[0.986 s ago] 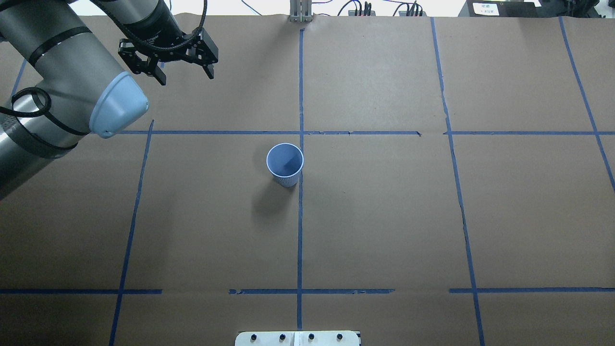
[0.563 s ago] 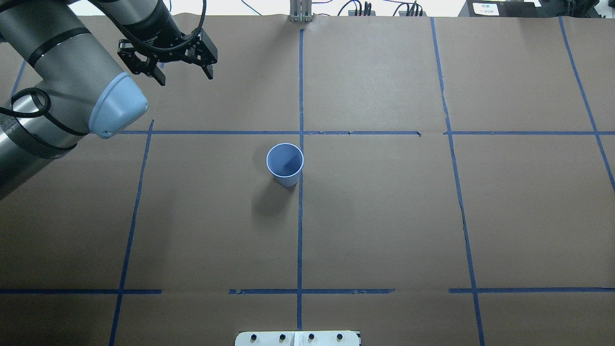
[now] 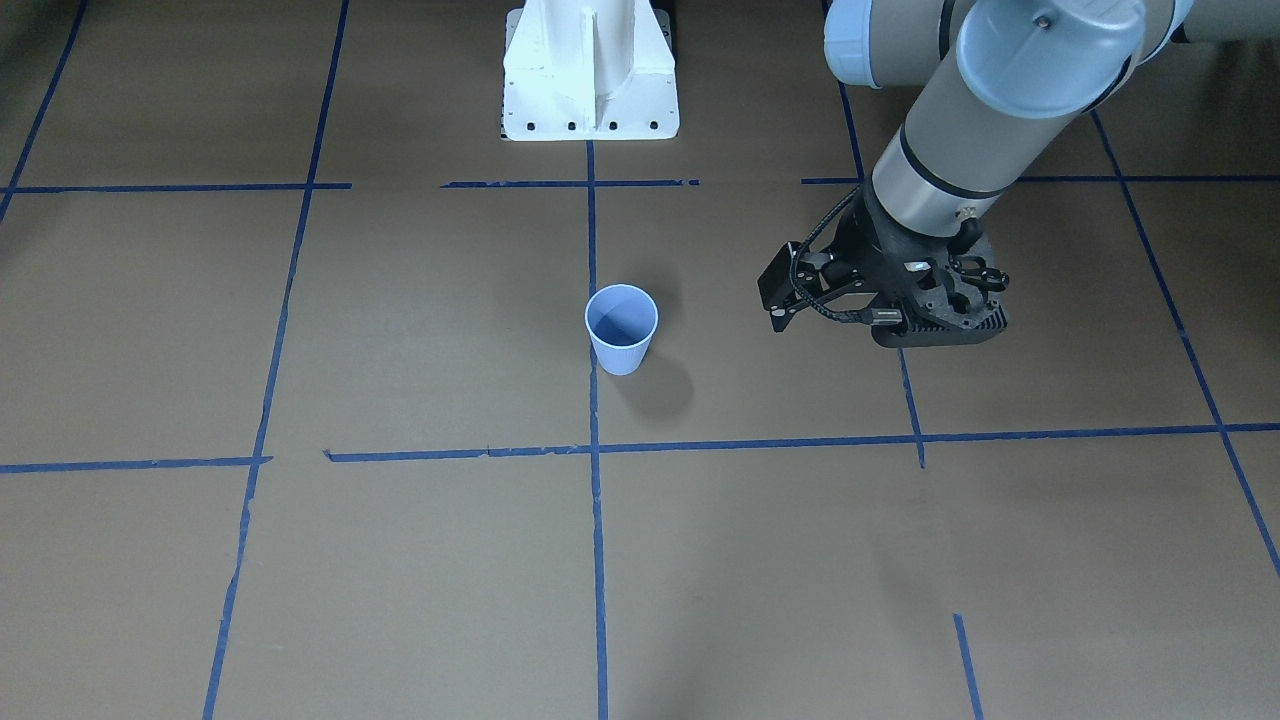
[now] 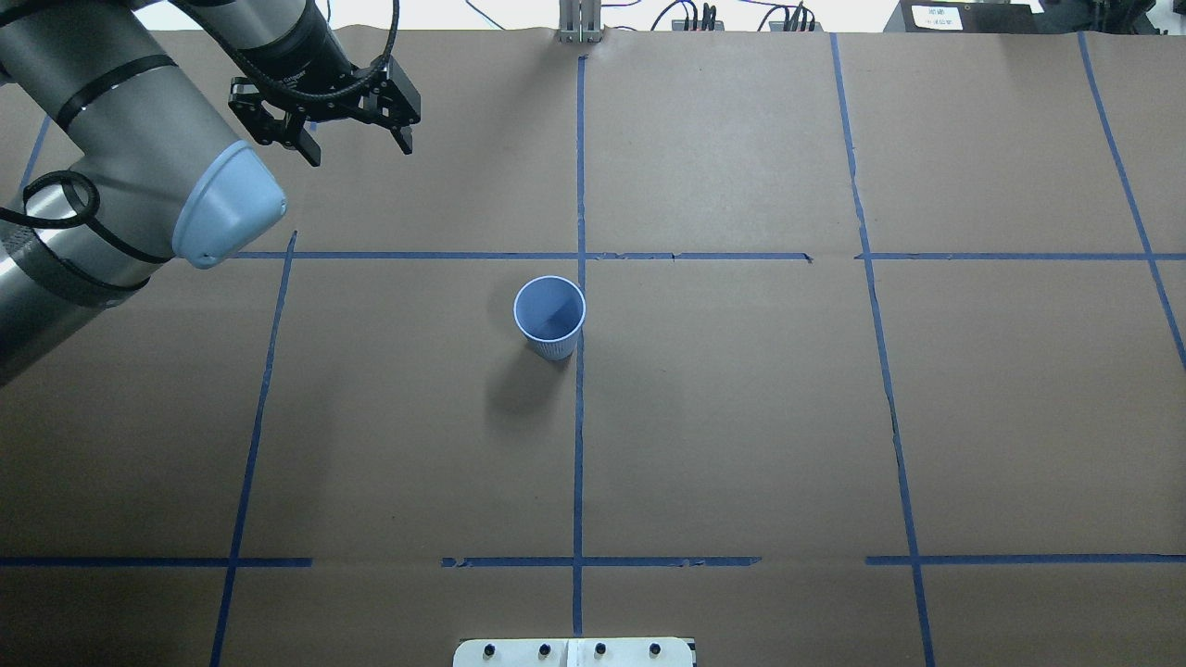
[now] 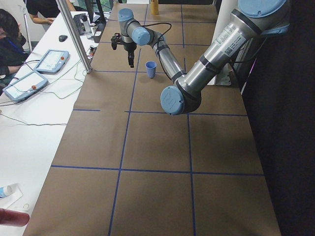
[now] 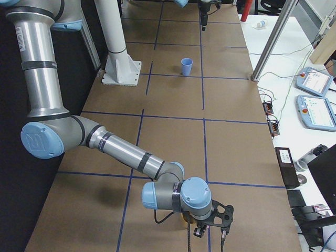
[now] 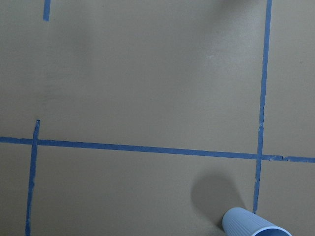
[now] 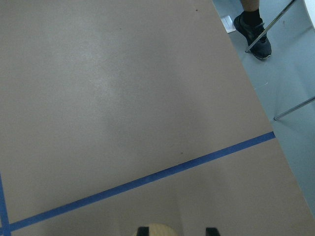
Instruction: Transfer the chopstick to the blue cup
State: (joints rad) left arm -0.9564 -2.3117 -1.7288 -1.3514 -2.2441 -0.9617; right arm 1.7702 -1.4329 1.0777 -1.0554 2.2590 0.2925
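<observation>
The blue cup (image 4: 549,315) stands upright and empty near the table's middle, and also shows as the blue cup (image 3: 621,330) and blue cup (image 7: 251,227). My left gripper (image 4: 359,148) hangs open over the far left of the table, well apart from the cup, with nothing between its fingers. My right gripper (image 8: 177,230) hovers near the table's right end; only its fingertips (image 8: 143,230) show in its wrist view. A pale rounded end (image 8: 158,229) sits between them. I cannot tell whether it is the chopstick or whether it is gripped. No chopstick lies on the table.
Blue tape lines (image 4: 579,445) divide the brown paper cover. The white robot base (image 3: 590,80) stands at the near edge. The table's right edge (image 8: 256,118) drops to the floor, where a person's shoe (image 8: 256,30) shows. A side table with pendants (image 6: 315,100) lies beyond the far edge.
</observation>
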